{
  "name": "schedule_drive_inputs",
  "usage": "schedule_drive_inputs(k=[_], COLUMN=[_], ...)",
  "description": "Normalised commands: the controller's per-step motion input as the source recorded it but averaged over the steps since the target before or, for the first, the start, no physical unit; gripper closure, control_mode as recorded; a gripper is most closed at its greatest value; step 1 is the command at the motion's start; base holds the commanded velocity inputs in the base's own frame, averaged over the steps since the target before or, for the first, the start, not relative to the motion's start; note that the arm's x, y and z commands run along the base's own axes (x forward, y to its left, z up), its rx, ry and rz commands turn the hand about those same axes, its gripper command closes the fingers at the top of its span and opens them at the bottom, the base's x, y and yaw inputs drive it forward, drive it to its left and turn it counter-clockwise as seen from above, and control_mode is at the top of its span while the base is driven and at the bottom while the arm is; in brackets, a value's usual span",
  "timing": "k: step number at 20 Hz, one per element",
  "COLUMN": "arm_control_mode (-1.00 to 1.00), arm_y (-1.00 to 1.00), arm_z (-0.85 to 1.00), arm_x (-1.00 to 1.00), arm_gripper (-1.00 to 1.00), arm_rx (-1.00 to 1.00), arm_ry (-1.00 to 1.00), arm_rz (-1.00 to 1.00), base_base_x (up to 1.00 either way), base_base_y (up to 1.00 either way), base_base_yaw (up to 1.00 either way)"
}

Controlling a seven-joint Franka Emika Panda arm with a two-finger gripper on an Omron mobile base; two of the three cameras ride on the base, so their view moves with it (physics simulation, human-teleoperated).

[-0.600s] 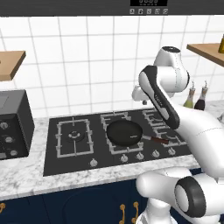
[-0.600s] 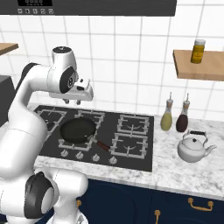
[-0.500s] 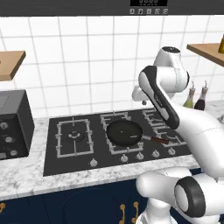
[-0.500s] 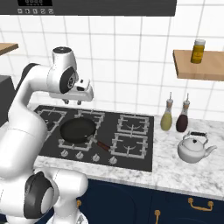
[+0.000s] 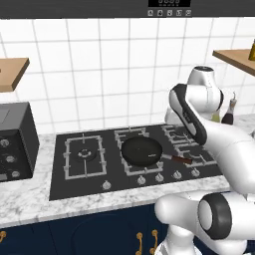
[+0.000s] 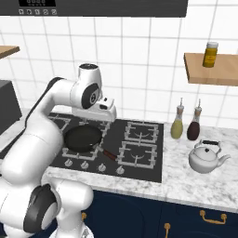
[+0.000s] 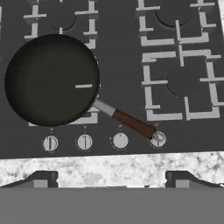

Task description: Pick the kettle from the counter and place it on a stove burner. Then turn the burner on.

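One small silvery-grey kettle (image 6: pixel 207 158) sits on white-grey marbled counter (image 6: pixel 195 183), right of black cooktop (image 6: pixel 139 158). Gripper (image 7: pixel 111 183) spread wide, empty, above black frying pan (image 7: pixel 51 80).

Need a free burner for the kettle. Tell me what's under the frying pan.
The frying pan sits on a light grey grate of the cooktop; only grate ends poke out around its rim. The burner cap beneath is covered.

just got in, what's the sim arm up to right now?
The arm's pincer hangs open and empty above the cooktop, looking down on the black frying pan and the control knobs. The kettle sits untouched on the counter right of the stove, by two bottles. No stove burner holds it yet.
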Motion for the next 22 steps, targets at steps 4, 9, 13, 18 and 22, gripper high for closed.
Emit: schedule_drive_inputs(k=[4,9,13,18,22], arm_control_mode=[-1.00,-1.00,-1.00,-1.00,-1.00], arm_y=[-1.00,-0.99,-0.91,-0.97,-0.97], arm_z=[-0.02,0.05,0.00,0.04,0.00], arm_x=[0.00,0.00,0.00,0.00,0.00], arm_gripper=[-1.00,-1.00,-1.00,-1.00,-1.00], arm_rx=[0.00,0.00,0.00,0.00,0.00], arm_ry=[-0.07,-0.06,-0.05,-0.02,-0.07], arm_rz=[-0.20,-0.40,-0.44,-0.42,-0.42], base_base_x=[0.00,0.00,0.00,0.00,0.00], base_base_y=[0.00,0.00,0.00,0.00,0.00], base_base_yaw=[0.00,0.00,0.00,0.00,0.00])
